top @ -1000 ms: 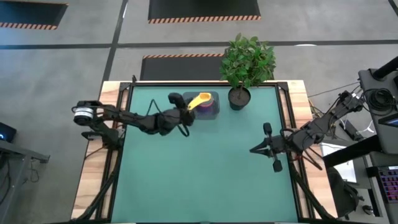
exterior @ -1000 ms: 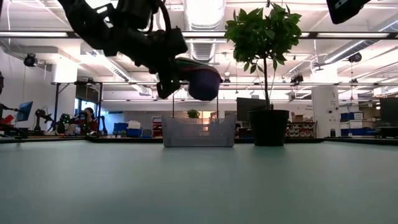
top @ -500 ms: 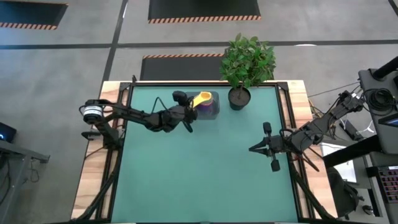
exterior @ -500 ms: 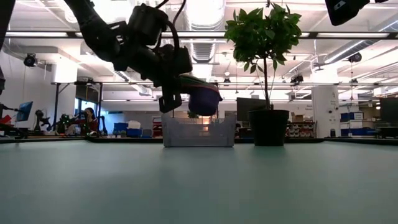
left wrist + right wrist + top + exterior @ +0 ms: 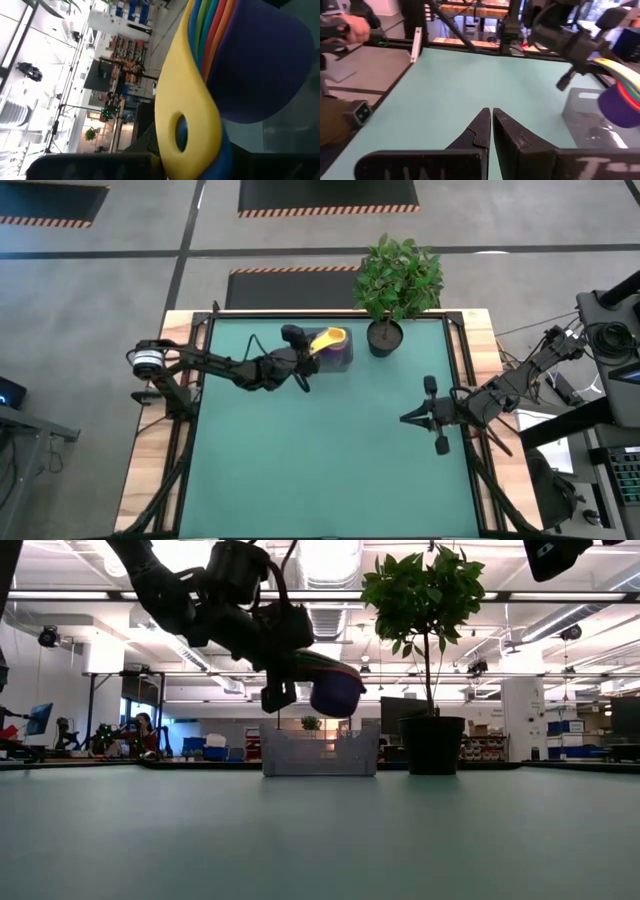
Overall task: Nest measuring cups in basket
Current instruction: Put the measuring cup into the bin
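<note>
Since a second ago the left gripper [image 5: 300, 358] has carried the nested stack of plastic measuring cups [image 5: 329, 341] (yellow handle on top, purple bowl outermost) further toward the table's twelve o'clock edge, and the stack now hangs over the small translucent grey rectangular basket [image 5: 343, 358]. In the low view the purple bowl [image 5: 334, 692] sits a little higher than half a second ago and further along the basket [image 5: 320, 751], above its rim and clear of it.

The step in hand, as I judge it, is lowering the stack into the basket. To do it well, the bowl should be centred over the opening before it descends. The handles point toward nine o'clock, back at the gripper, so the cups should go down level, with the bowl well inside the walls. Release should wait until the purple bowl rests on the basket floor. A drop from this height could tip the stack or split the nest apart.

Left jaws: pinching the stacked flat handles, yellow one [image 5: 187, 115] nearest the wrist camera, with green, orange and blue edges fanned behind it.

The right gripper [image 5: 418, 418] waits high over the table at about three o'clock, well apart from the basket, its two dark fingers [image 5: 480, 131] pressed together on nothing.
</note>
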